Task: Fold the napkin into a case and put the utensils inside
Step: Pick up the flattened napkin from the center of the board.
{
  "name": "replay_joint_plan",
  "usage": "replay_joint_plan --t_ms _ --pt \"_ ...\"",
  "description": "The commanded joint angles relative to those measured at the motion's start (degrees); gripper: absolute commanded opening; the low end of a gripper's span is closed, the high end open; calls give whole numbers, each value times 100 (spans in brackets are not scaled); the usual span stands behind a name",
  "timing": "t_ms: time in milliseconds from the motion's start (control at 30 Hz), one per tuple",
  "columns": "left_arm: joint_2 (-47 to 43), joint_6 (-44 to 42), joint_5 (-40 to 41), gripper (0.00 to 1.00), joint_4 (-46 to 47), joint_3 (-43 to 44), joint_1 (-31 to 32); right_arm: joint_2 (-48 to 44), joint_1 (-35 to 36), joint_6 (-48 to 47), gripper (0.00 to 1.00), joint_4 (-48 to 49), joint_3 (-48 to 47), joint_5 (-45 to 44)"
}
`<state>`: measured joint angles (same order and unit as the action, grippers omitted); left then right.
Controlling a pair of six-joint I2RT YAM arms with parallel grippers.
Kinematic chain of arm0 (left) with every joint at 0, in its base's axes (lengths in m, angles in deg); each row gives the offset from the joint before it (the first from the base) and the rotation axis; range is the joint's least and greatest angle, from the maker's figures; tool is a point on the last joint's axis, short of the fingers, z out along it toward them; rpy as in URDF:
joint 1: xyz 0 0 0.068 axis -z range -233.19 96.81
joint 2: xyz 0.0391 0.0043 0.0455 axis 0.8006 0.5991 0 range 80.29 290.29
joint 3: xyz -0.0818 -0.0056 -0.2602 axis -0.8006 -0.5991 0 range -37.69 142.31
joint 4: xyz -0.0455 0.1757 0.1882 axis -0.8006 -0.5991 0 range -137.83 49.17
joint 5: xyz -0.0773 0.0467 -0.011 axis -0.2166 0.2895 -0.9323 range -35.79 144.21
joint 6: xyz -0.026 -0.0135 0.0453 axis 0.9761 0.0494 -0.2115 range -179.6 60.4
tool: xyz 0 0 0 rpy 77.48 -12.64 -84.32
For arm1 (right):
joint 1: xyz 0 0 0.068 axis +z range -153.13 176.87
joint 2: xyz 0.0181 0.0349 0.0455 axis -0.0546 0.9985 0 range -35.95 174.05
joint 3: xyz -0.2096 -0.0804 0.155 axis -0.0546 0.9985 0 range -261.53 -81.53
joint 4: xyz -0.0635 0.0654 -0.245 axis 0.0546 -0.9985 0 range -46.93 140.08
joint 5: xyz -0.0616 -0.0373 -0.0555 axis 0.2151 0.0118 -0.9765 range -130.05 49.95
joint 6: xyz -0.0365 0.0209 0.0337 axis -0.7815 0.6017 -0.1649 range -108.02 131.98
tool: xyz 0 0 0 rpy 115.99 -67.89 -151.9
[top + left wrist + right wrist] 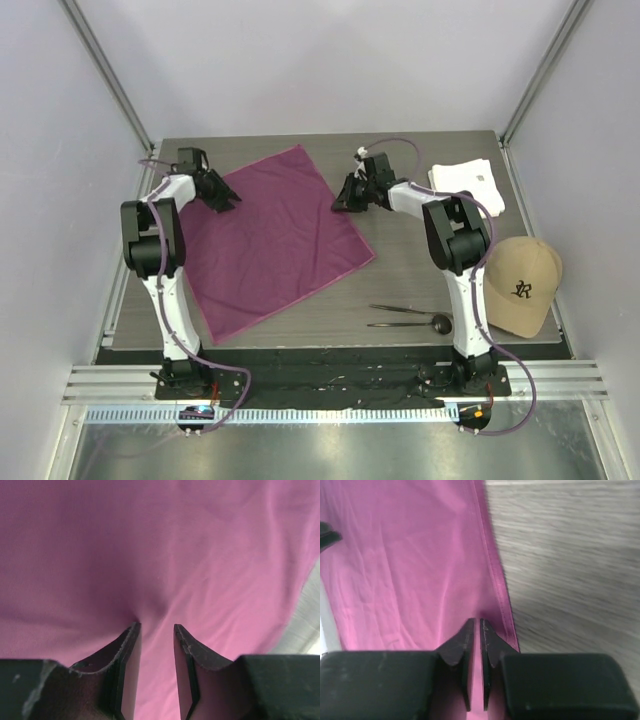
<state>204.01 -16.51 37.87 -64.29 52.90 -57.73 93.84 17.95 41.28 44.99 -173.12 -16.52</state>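
The magenta-purple napkin (270, 240) lies spread flat as a diamond on the table, not folded into a case. My left gripper (225, 200) is down on its left corner. In the left wrist view the jaws (156, 626) stand partly closed, with flat, unpinched napkin (150, 545) between them. My right gripper (343, 203) is at the napkin's upper right edge. Its jaws (480, 621) are nearly together, with a thin strip of cloth (410, 555) pinched just inside the hem. The two dark utensils (405, 315) lie side by side near the front edge, spoon head (440, 322) to the right.
A folded white cloth (467, 187) lies at the back right behind the right arm. A tan cap (520, 285) sits at the right edge of the table. Bare grey wood (570, 555) runs right of the napkin's hem.
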Motion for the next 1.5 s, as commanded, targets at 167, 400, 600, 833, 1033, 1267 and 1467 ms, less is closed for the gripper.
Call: replay_joint_plan --t_ms 167,400,600,833,1033,1267,1467 --pt "39 -178 -37 38 123 302 -30 -445 -16 -214 11 -485 571 -1456" --pt "-725 -617 96 51 -281 345 -39 -1289 -8 -328 11 -582 1398 -1219" --pt "-1359 -759 158 58 -362 250 -152 -1248 1 -689 15 -712 296 -1211" --pt "-1430 -706 -106 52 -248 -242 -408 61 115 -452 22 -379 -1552 -552" --pt "-1325 -662 -185 50 -53 -401 -671 1301 168 -144 25 -274 -3205 -174" --pt "-938 -758 -186 49 -114 -506 -794 2041 168 102 26 -186 -4007 -208" --pt "-1429 -530 148 51 439 -1157 -803 1409 159 32 26 -344 -2822 -498"
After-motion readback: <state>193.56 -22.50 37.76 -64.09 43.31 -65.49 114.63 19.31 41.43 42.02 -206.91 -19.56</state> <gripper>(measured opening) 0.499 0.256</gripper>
